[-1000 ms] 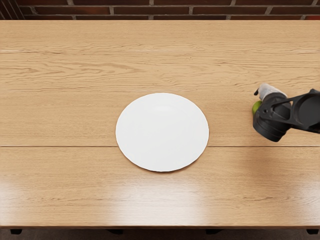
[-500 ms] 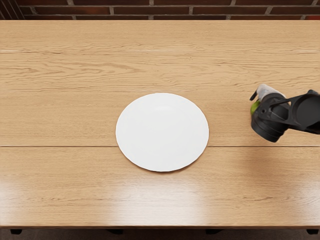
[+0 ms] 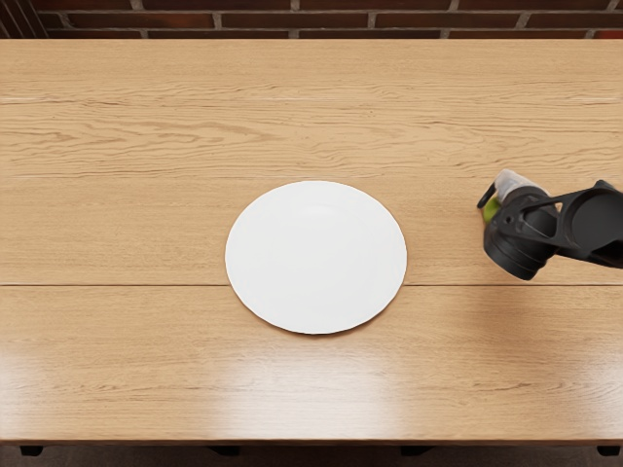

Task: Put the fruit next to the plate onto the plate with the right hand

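Observation:
A round white plate (image 3: pixel 316 256) lies flat in the middle of the wooden table. Well to its right, my right hand (image 3: pixel 508 199) comes in from the right edge on a black arm. Its pale fingers are curled over a small green fruit (image 3: pixel 493 207), of which only a sliver shows at the hand's left side. The black wrist housing covers most of the hand and the fruit. I cannot tell whether the fruit is off the table. The left arm is out of view.
The light wooden table (image 3: pixel 195 126) stretches across the whole view, with a brick wall (image 3: pixel 311 17) behind its far edge. A seam between planks runs left to right at the plate's lower half.
My right hand with the green fruit has shifted slightly to the left, toward the plate, and a little down in the picture. The plate has not moved.

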### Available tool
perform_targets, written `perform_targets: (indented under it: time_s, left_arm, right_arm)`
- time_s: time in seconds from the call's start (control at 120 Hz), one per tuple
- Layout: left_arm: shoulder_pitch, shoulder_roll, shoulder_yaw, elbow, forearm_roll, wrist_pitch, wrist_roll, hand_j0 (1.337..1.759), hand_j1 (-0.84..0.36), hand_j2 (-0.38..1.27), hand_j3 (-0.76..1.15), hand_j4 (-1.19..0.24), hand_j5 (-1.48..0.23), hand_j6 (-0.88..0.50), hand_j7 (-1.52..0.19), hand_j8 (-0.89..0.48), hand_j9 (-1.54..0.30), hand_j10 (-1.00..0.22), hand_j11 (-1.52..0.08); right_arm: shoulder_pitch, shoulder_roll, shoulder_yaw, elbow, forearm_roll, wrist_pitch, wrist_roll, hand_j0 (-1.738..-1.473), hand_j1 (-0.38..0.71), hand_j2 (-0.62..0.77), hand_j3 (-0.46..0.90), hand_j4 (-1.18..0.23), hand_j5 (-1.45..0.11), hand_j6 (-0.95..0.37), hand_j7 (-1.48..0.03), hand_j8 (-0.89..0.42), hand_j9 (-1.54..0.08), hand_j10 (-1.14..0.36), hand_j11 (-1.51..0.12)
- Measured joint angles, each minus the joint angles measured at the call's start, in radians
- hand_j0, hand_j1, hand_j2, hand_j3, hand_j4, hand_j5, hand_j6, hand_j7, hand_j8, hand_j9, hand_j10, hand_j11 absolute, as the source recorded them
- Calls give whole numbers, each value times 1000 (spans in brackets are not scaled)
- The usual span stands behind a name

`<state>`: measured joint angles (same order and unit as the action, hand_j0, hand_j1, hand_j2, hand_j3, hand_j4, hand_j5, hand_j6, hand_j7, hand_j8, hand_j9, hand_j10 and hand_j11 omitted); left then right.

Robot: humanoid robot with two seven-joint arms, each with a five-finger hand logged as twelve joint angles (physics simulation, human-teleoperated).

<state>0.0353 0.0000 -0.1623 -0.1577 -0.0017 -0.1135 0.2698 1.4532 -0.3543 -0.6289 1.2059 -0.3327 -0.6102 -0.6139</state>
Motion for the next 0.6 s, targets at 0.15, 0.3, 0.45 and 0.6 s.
perform_targets:
  time_s: [0.15,0.3,0.45,0.6]
  left_arm:
    - [0,0,0,0,0,0,0,1658,337,2,0,-10,-13,-10,-13,-10,-13,-10,-13]
    - [0,0,0,0,0,0,0,1658,337,2,0,-10,-13,-10,-13,-10,-13,-10,-13]
    - [0,0,0,0,0,0,0,1658,337,2,0,-10,-13,-10,-13,-10,-13,-10,-13]
    - [0,0,0,0,0,0,0,1658,337,2,0,-10,-13,-10,-13,-10,-13,-10,-13]
  right_arm:
    - [0,0,11,0,5,0,2,-1646,246,53,0,-640,-830,-370,-828,-311,-845,-458,-862]
    - [6,-2,73,5,11,1,3,-1649,253,83,1,-647,-892,-354,-863,-286,-897,-439,-911]
    - [39,5,139,27,13,2,4,-1651,271,104,1,-648,-932,-330,-884,-256,-927,-417,-942]
    - [96,40,162,86,16,2,5,-1652,267,104,1,-649,-952,-324,-894,-250,-943,-411,-962]
